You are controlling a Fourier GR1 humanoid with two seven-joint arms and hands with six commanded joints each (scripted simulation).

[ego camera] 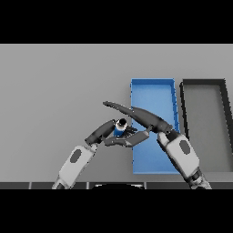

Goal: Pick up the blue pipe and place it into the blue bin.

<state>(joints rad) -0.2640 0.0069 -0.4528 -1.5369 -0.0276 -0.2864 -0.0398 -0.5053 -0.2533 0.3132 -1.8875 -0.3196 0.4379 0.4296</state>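
The blue pipe (119, 129) is short, with a pale rim and a dark opening facing up. It sits just left of the blue bin (153, 91), outside the bin's left wall. My right hand (144, 119) reaches in from the lower right across the bin. Its fingers arch over the pipe's far side and its thumb lies under the near side, but it is still open around the pipe. My left hand (101, 132) comes in from the lower left. Its fingers are curled around the pipe, holding it.
A dark grey bin (184, 105) stands directly right of the blue bin, their walls almost touching. The right forearm covers the blue bin's near right corner. Grey tabletop (59, 86) stretches to the left and behind.
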